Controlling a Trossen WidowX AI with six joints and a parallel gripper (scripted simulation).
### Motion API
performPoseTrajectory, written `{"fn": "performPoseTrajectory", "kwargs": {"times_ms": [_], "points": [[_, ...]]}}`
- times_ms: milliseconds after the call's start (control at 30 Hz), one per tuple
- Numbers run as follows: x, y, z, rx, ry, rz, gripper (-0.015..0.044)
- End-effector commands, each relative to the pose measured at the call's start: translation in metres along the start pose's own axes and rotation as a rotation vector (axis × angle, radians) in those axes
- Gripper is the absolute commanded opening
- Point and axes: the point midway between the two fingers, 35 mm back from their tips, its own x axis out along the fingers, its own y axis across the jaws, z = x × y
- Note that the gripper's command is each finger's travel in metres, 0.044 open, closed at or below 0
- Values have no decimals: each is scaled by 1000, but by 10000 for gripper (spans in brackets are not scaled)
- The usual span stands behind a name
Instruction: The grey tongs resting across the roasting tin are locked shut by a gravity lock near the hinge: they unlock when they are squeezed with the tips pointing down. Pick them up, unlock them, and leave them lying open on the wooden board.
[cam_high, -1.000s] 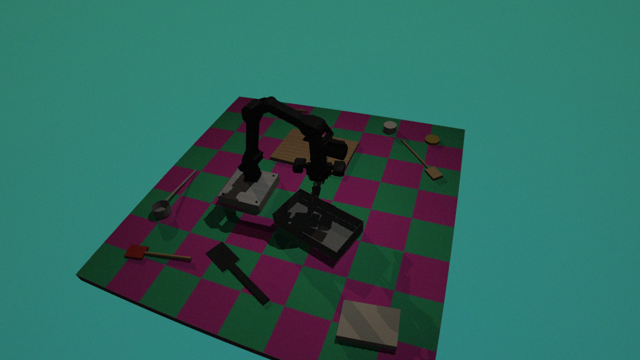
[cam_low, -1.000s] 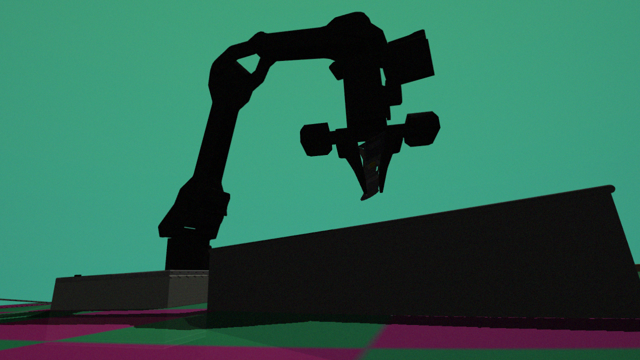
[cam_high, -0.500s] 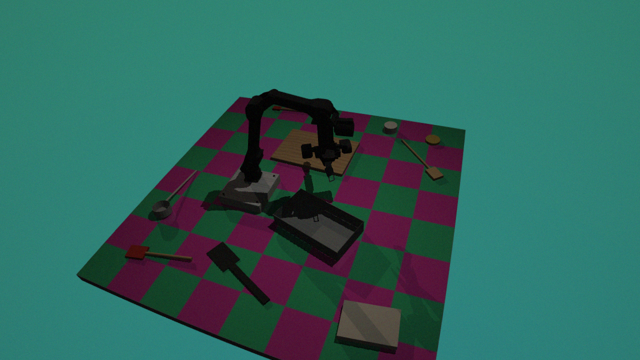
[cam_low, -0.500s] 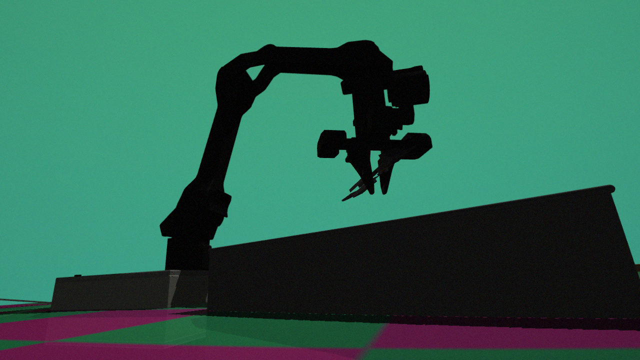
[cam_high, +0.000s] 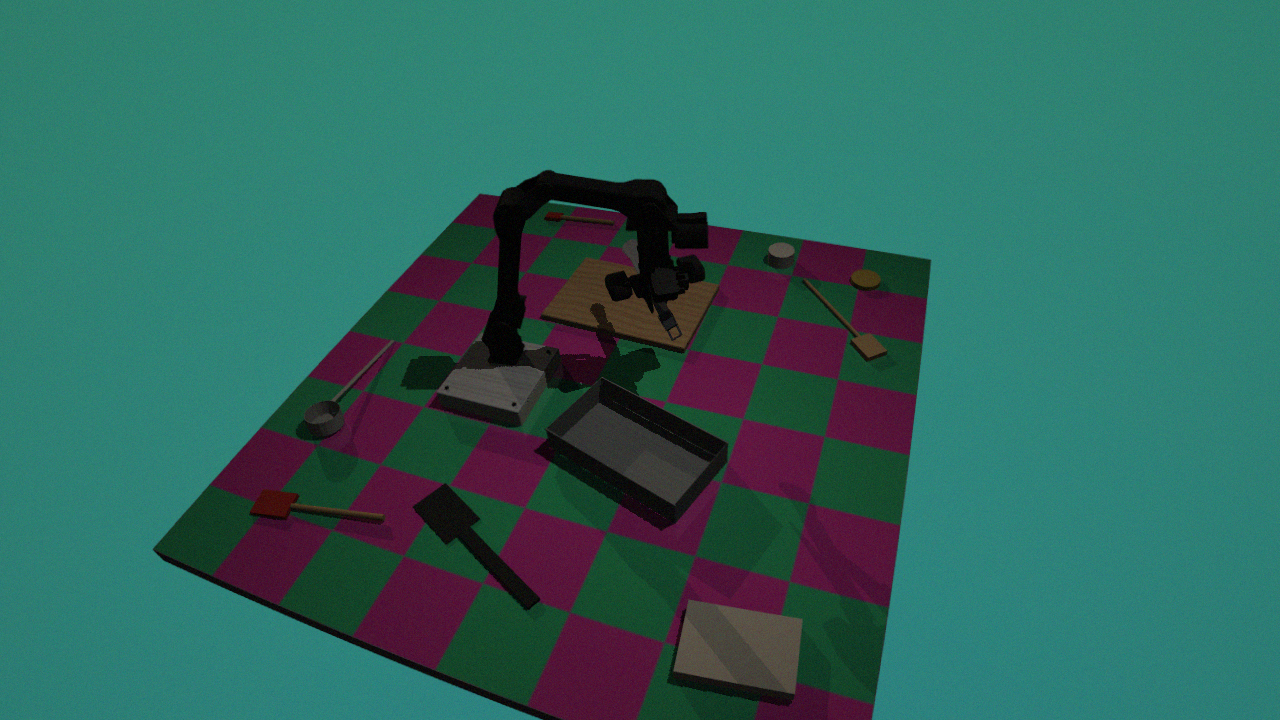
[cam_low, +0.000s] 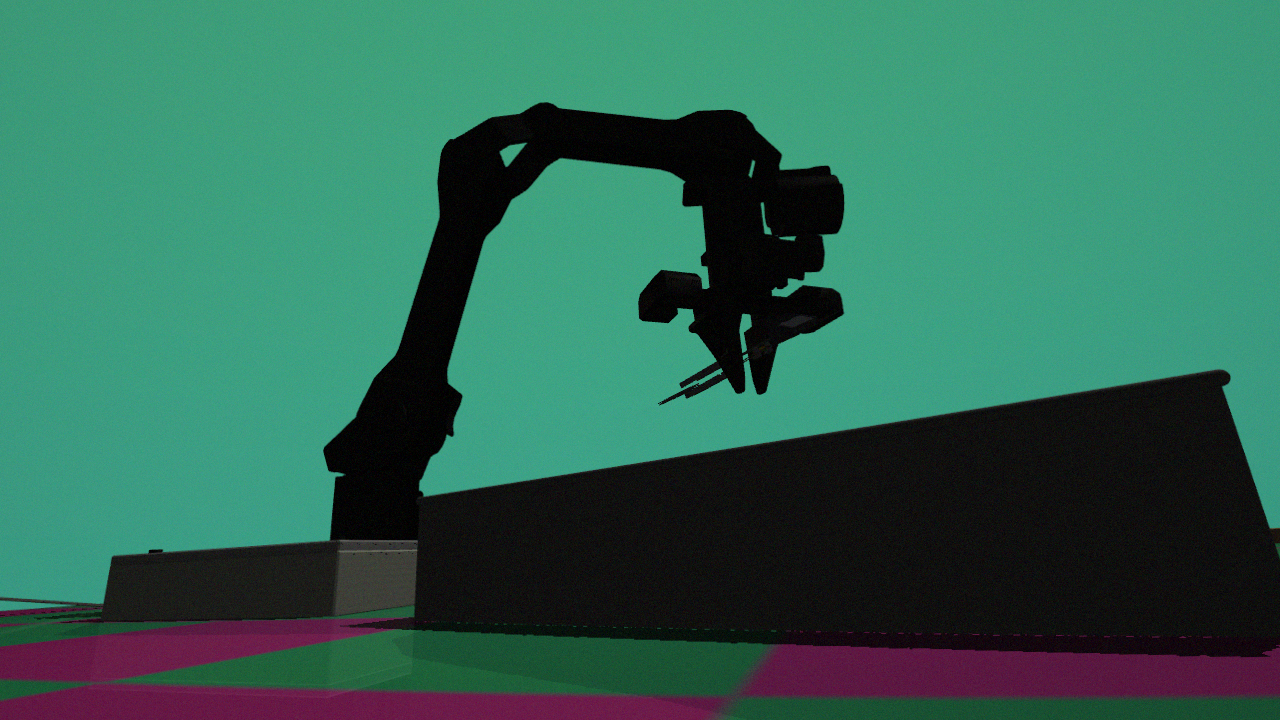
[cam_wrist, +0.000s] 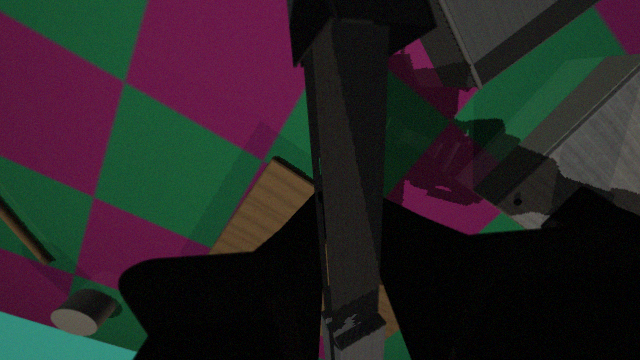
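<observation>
My gripper (cam_high: 651, 300) (cam_low: 750, 388) (cam_wrist: 340, 198) is shut on the grey tongs (cam_high: 667, 319) (cam_low: 707, 385) (cam_wrist: 350, 125) and holds them in the air, fingers pointing down. In the top view the ring end reaches to the front right and the pale other end shows behind the gripper. The two tong arms lie close together; whether the lock is off cannot be told, nor the exact tilt. The wooden board (cam_high: 572, 300) (cam_wrist: 275, 200) lies behind and below the gripper, partly hidden. The roasting tin (cam_high: 608, 438) (cam_low: 805, 537) (cam_wrist: 500, 25) stands in front, with nothing across it.
The robot base (cam_high: 492, 394) is left of the tin. A ladle (cam_high: 324, 418), a red spatula (cam_high: 274, 504), a dark spatula (cam_high: 447, 513) and a beige block (cam_high: 738, 649) lie farther out. A white cylinder (cam_high: 781, 255), a yellow disc (cam_high: 865, 279) and a wooden spatula (cam_high: 868, 346) lie right of the board.
</observation>
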Motion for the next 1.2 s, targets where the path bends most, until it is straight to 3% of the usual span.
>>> {"fn": "performPoseTrajectory", "kwargs": {"times_ms": [0,600,1167], "points": [[-2,6,-20,-72,2,4,-150],[-2,19,-121,-440,11,9,-150],[-4,2,-216,-790,19,13,-150]]}}
